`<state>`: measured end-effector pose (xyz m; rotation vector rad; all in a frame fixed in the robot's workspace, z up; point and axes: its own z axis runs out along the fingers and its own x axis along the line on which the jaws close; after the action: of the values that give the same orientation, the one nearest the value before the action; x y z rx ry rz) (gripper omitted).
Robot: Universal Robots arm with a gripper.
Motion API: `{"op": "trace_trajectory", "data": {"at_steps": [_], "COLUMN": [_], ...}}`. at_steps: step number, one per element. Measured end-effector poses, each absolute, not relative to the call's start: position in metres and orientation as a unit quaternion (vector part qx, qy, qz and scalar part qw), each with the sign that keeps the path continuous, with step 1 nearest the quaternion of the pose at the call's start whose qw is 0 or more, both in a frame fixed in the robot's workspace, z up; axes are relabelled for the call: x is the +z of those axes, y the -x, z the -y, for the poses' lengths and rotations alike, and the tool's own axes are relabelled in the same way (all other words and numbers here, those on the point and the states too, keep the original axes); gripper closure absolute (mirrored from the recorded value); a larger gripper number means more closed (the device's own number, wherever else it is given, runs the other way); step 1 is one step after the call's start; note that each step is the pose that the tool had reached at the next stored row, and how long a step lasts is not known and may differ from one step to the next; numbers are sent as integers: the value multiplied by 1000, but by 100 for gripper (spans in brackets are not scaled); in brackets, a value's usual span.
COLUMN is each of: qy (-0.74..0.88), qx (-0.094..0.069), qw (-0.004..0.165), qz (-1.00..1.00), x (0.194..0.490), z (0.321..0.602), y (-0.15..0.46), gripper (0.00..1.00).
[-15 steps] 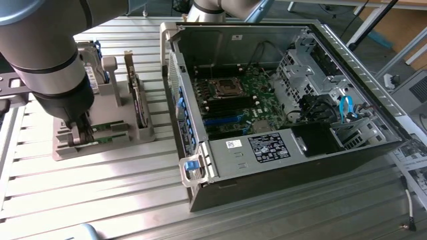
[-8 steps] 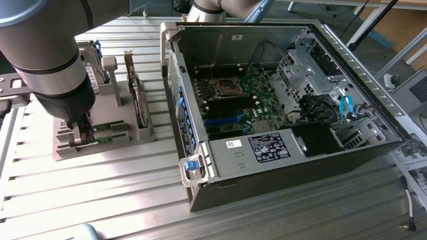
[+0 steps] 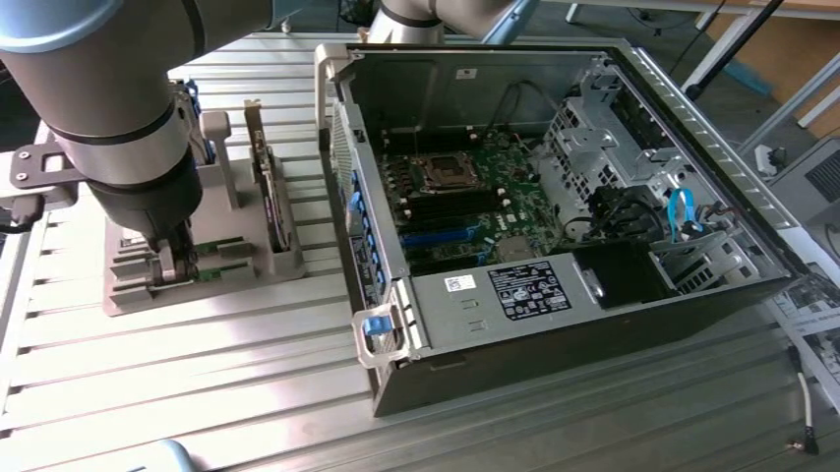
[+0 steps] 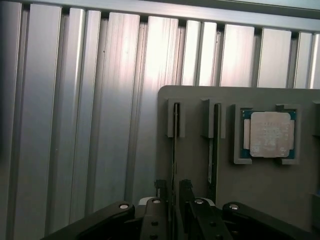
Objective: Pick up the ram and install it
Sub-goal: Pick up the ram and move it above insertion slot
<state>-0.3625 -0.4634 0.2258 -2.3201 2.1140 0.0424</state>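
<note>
The ram (image 4: 175, 145) is a thin stick seen edge-on in wrist view, standing upright in a slot of a grey holder block (image 4: 200, 100). A 2nd stick (image 4: 212, 150) stands in the next slot, parallel and just beside it. A square silver processor chip (image 4: 270, 134) lies flat in its own recess further along. In ext. view the holder also carries a tall dark expansion card (image 3: 271, 197), upright.

Surface: the holder sits on a ribbed aluminium table (image 4: 100, 125) w/ long grooves and glare on some ribs. To the exterior view's right of the holder, near it, an open PC case (image 3: 434, 79) lies on its side. It shows a green mobo (image 3: 459, 211), a CPU socket (image 3: 440, 172) and a blue cable (image 3: 679, 211) by the drive cages. Room bg past the case: metal legs (image 3: 804, 98), a brown board (image 3: 801, 39), printed sheets (image 3: 816, 300) at the far edge.

Pincer: the gripper (image 4: 173, 186) is down at the holder on the grey arm (image 3: 118, 118). Jaws are only a little apart, one finger (image 4: 186, 190) on each side of the ram, the stick btwn them. It is not clamped; the ram is seated in its slot.

Hidden: the ram's chips & green face can't be seen edge-on. In ext. view the arm covers much of the holder, so which stick is straddled can't be told there. Whether a pad grazes the stick is unclear.
</note>
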Motion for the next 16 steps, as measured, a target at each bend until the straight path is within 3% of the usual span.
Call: {"op": "trace_trajectory", "data": {"at_steps": [16], "qy": [739], "qx": [14], "qw": [1], "qz": [-673], "x": [226], "z": [462], "y": [356], "gripper": [76]}}
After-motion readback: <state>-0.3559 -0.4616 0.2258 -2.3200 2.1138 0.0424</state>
